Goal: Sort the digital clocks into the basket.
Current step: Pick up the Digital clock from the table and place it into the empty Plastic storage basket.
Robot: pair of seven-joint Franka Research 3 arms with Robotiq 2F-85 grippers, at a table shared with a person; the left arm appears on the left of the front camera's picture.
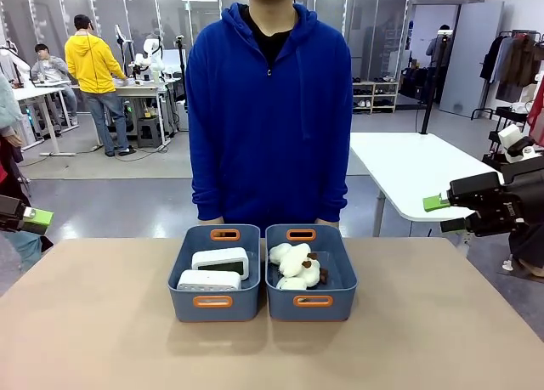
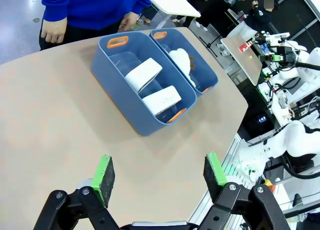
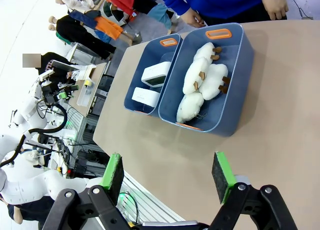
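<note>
- Two small white rounded-rectangular plastic digital clocks [image 1: 220, 262] [image 1: 209, 280] are seen lying inside the left one of two blue-grey rectangular plastic baskets [image 1: 187, 298] with orange-rimmed handle slots; one clock is propped toward the far end, the other rests near the robot-side wall.
- The neighbouring identical bin [image 1: 344, 298], touching the first along its long side, is occupied by fluffy white plush toys with brown feet [image 1: 295, 266].
- The left gripper [image 2: 160, 173] is held wide apart above the tan table [image 2: 60, 120], with nothing between its green pads; the right gripper [image 3: 169, 175] is likewise spread wide and empty, well clear of both bins.
- The sorting is judged to be finished, since no clock is left on the table.
- A risk remains: were an arm swung low across the middle, a bin could be knocked or shoved, and the propped clock could be tipped over.
- The person's hands [image 2: 53, 29] rest at the far table edge, just beside the bins, so a reach there could strike them.
- The clock displays cannot be read, and the bin floors beneath the toys are hidden.
- In the front view, both arms are cut off by the picture edges.
</note>
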